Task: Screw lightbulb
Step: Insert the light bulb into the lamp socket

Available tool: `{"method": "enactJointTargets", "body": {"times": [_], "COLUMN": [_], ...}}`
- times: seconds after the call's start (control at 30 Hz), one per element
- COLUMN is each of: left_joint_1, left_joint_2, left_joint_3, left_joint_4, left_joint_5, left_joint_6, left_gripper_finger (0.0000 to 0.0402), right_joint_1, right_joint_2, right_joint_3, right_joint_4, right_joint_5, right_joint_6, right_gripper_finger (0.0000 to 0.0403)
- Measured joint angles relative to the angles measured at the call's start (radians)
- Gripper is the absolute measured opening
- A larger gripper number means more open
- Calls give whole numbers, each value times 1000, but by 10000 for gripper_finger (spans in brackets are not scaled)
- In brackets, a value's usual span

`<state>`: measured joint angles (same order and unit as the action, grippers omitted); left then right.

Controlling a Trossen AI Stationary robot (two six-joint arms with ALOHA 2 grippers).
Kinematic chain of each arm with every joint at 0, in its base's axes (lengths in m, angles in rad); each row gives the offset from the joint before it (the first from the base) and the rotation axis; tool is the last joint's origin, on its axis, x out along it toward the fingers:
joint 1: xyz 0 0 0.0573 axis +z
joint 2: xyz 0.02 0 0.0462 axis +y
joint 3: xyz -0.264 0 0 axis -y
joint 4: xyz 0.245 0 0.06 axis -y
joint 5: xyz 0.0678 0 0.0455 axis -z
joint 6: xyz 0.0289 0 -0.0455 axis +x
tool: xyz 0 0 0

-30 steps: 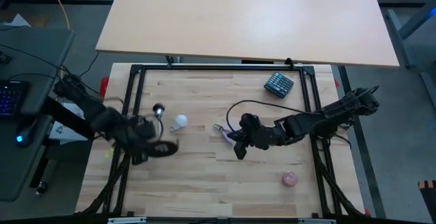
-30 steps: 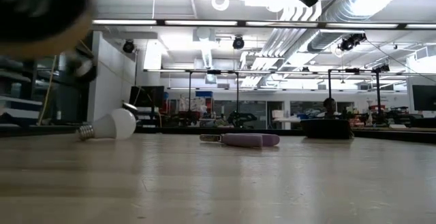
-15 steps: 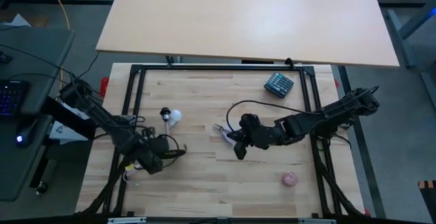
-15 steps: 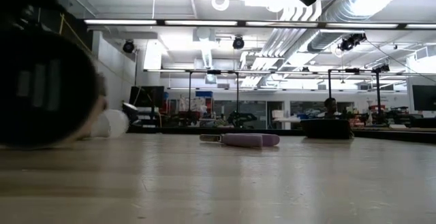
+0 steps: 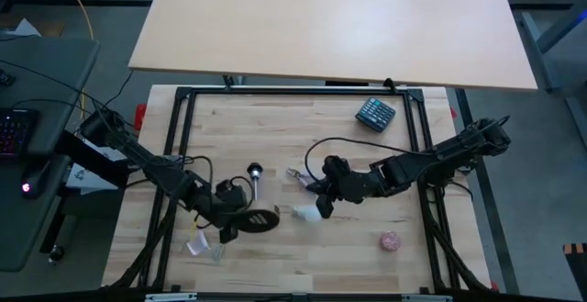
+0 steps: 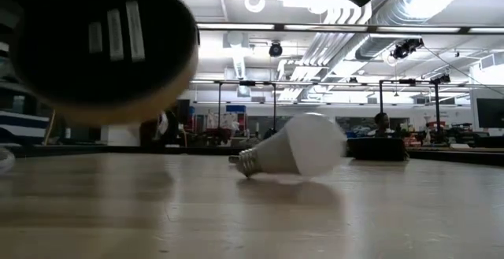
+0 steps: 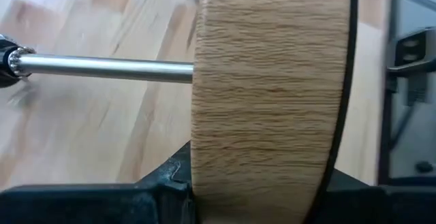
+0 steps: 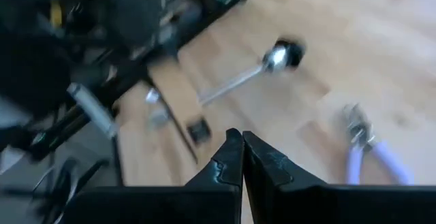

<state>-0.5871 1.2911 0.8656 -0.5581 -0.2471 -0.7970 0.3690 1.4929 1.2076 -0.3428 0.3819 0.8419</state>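
The white lightbulb (image 5: 306, 213) (image 6: 298, 144) lies on its side on the table's middle, screw base toward the left. A round wooden lamp base (image 5: 260, 221) (image 6: 106, 48) with a thin metal stem (image 7: 102, 67) and a black socket (image 5: 254, 170) hangs just left of it, with my left gripper (image 5: 237, 221) shut on it. My right gripper (image 5: 322, 207) (image 8: 242, 157) is shut and hovers above the table just right of the bulb, touching nothing. My left gripper pinches the wooden disc across its thickness at the rim (image 7: 266, 183), one finger (image 7: 163, 193) on the stem-side face and one on the underside. It comes slanting down from the table's left. The disc is lifted clear and stands on edge, with the stem pointing toward the far edge.
A purple-handled tool (image 5: 300, 177) lies just beyond the bulb. A dark keypad (image 5: 375, 113) lies at the far right and a pinkish ball (image 5: 391, 240) at the near right. Small white scraps (image 5: 198, 245) lie near the left. Black frame rails (image 5: 176, 155) border the table.
My left gripper has come down and gone toward the table's right and near edges, carrying the lamp base with it. The lightbulb has rolled from the far left to the table's middle, close to my right gripper.
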Motion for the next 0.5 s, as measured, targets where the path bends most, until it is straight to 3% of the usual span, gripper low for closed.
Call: {"method": "enactJointTargets", "body": {"times": [0.13,0.27,0.5], "left_joint_1": [-19,-58,-197], "left_joint_2": [-89,-197,-340], "left_joint_3": [7,7,-53], "left_joint_4": [-129,-270,-353], "left_joint_5": [-46,-148,-186], "left_joint_6": [29,-21,-234], "left_gripper_finger": [111,111,111], "right_joint_1": [7,67,175], "right_joint_2": [23,123,387], "right_joint_3": [0,0,38], "right_joint_4": [-55,-5,349], "right_joint_5": [-164,-363,-359], "right_joint_6": [63,160,258], "right_gripper_finger": [12,74,224]}}
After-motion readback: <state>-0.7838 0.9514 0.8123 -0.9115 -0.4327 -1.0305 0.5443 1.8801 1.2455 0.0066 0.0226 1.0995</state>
